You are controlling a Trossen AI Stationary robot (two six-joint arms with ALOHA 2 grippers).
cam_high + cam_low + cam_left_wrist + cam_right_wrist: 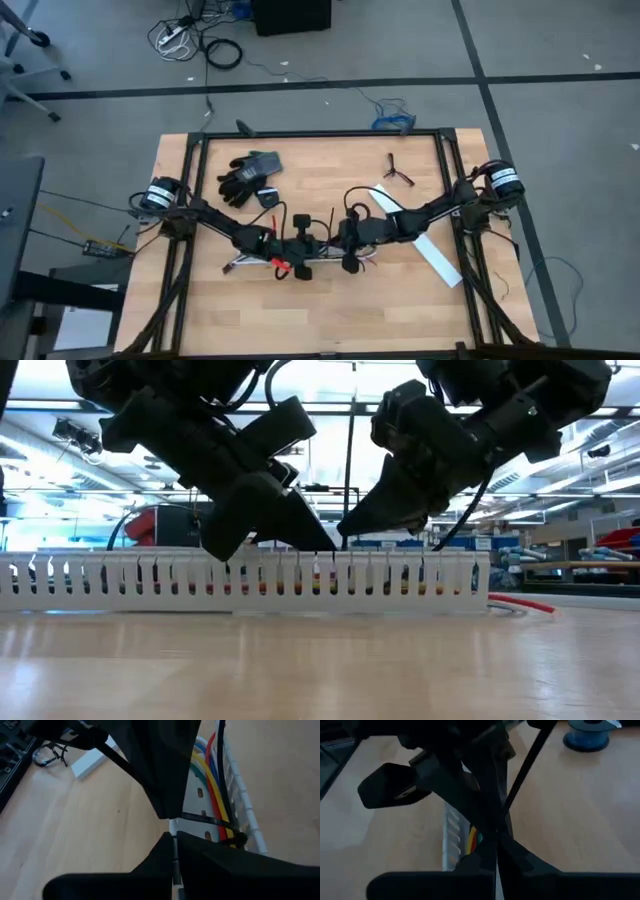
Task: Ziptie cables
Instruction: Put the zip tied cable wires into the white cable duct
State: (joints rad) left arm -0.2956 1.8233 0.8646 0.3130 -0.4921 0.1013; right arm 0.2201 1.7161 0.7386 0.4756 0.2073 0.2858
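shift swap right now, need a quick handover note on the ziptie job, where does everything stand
Left gripper and right gripper are both down at the middle of the white slotted channel, tips close together.
Right gripper is shut on the ziptie, which rises as a thin black strap between the arms.
Cables, coloured wires, lie inside the channel; a black strap already crosses over them in the left wrist view.
Whether the loop is fully cinched cannot be told.
Left: pull it tight, check, release, back both arms off.
Black gloves lie toward the table's far edge.
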